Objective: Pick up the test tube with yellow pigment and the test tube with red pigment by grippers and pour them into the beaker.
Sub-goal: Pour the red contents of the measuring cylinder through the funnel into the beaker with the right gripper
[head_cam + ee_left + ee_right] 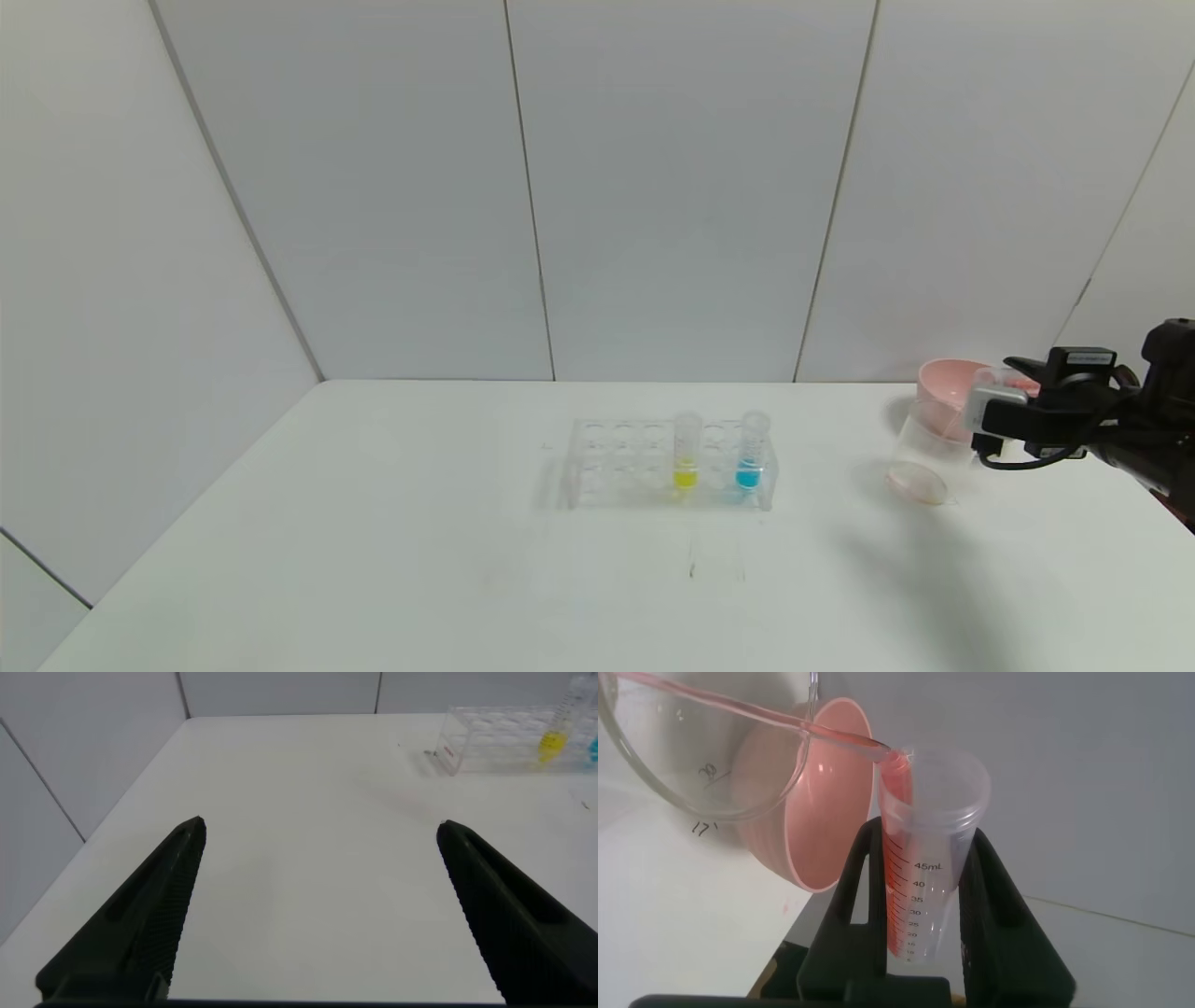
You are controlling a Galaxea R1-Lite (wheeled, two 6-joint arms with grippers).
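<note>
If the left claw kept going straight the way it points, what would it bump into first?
Probably nothing soon: the open left gripper faces bare table. The tube rack sits off to the side, though depth is hard to judge.

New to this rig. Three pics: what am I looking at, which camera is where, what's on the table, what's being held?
It is a two-armed robot at a white table. The wide picture comes from a camera on its head; the other two come from cameras on its wrists.

On the table stands a clear rack holding the test tube with yellow pigment and a blue-liquid tube. Off to the right are the beaker and a pink bowl behind it.

The right tool is shut on the test tube with red pigment, tipped so a red stream runs into the beaker.

The left tool hangs open over bare table, holding nothing.
</note>
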